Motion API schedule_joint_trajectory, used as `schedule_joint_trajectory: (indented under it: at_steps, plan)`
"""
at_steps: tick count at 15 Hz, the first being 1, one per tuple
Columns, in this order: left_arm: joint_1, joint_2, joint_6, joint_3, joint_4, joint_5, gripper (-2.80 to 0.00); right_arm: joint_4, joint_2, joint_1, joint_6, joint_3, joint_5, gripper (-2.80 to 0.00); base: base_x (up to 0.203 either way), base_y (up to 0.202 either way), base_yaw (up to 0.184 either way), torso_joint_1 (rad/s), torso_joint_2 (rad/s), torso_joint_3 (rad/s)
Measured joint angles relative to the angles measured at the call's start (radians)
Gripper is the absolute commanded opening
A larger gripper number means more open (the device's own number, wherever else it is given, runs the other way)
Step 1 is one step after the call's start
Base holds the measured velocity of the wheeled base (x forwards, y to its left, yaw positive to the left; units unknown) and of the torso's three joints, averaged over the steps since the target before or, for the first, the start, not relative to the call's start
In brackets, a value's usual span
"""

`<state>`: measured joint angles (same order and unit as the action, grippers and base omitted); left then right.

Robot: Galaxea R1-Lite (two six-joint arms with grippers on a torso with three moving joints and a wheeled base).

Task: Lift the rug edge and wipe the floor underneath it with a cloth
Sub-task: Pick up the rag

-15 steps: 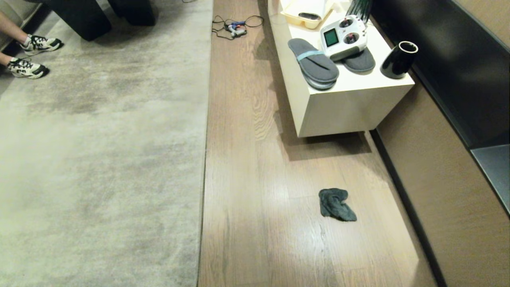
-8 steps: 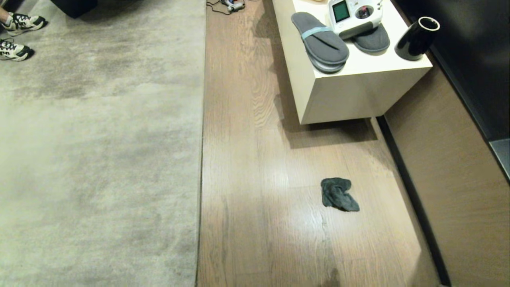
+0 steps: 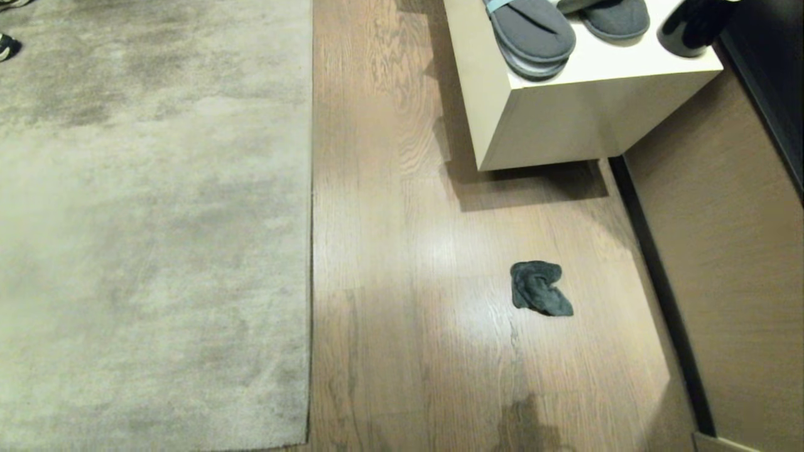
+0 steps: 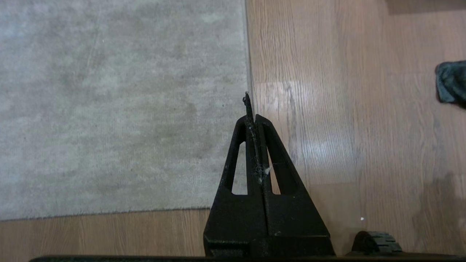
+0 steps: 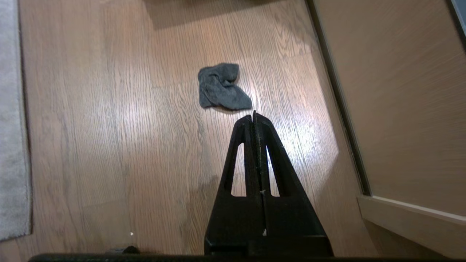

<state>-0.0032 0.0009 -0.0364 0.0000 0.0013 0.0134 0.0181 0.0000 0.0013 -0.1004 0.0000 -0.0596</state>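
The pale grey-beige rug lies flat on the left, its straight rug edge running front to back along the wood floor. A small dark grey-green cloth lies crumpled on the planks, right of centre. Neither arm shows in the head view. My left gripper hangs shut and empty above the rug edge, with the cloth far off to one side. My right gripper is shut and empty, hovering just short of the cloth.
A cream low cabinet stands at the back right with grey slippers and a black cup on top. Tan wall panelling with a dark skirting strip closes the right side. A person's shoe shows at the far left.
The head camera has tilted downward, so the whole scene has slid up the picture; the remote and the cables have left the view. The cloth and rug lie as before.
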Motion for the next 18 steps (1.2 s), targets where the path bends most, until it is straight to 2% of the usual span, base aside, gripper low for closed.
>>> schedule_joint_trajectory:
  at_steps: [18]
  plan:
    - [0.0,0.0,-0.001,0.0,0.0,0.0,-2.8,0.0,0.0,0.0,0.0,0.0,0.0,-2.8,0.0,0.0,0.0,0.002,0.0,-0.198]
